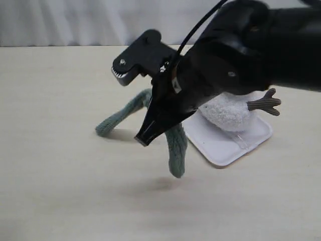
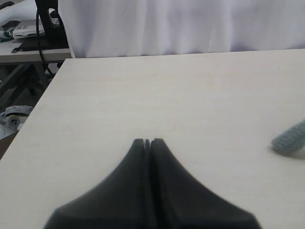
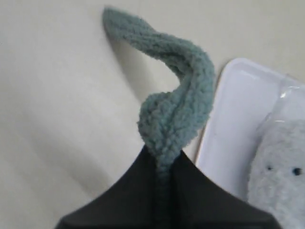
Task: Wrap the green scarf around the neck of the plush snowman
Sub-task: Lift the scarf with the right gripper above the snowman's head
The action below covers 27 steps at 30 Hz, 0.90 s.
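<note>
Right gripper (image 3: 163, 164) pinches the green scarf (image 3: 178, 95) — plush snowman (image 3: 279, 162) on its white tray (image 3: 238, 109) just beside; left gripper (image 2: 147, 141) clenched, empty.

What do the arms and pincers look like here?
All black. The right pincer tapers to a narrow wedge tip. Its arm is bulky, glossy and rounded, with a thin black cable and a black bracket showing a silver screw and a pale toothed edge. The left pincer is matte black, same wedge shape.
</note>
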{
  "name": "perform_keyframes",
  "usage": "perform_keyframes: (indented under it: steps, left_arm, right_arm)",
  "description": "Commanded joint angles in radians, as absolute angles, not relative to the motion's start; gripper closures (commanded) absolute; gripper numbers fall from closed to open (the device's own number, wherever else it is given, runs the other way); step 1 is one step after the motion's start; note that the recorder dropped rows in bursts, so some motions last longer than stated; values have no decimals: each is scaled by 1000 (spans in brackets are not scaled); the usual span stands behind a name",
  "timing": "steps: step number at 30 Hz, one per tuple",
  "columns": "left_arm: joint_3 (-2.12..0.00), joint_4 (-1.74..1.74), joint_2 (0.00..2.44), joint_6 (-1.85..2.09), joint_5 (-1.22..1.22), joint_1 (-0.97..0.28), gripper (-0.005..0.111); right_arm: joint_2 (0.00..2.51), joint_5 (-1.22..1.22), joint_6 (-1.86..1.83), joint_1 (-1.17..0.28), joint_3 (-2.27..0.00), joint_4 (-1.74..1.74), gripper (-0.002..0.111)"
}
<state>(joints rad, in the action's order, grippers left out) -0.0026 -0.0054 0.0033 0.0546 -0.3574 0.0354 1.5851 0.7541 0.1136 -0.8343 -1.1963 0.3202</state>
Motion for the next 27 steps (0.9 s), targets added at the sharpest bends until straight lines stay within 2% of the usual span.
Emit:
perform_keyframes:
  steps: [1, 12, 19, 27]
  left_arm:
    - [0, -9, 0, 56, -343, 31, 107]
    - [0, -9, 0, 56, -343, 31, 107]
    - [0, -9, 0, 56, -346, 31, 107]
    - [0, -9, 0, 56, -346, 31, 107]
  right_arm:
    - [1436, 768, 211, -853, -1197, 454, 104]
    - [1289, 765, 359, -853, -1197, 728, 104]
    - [1352, 815, 390, -843, -1197, 888, 104]
    - [1448, 813, 502, -763, -1197, 992, 104]
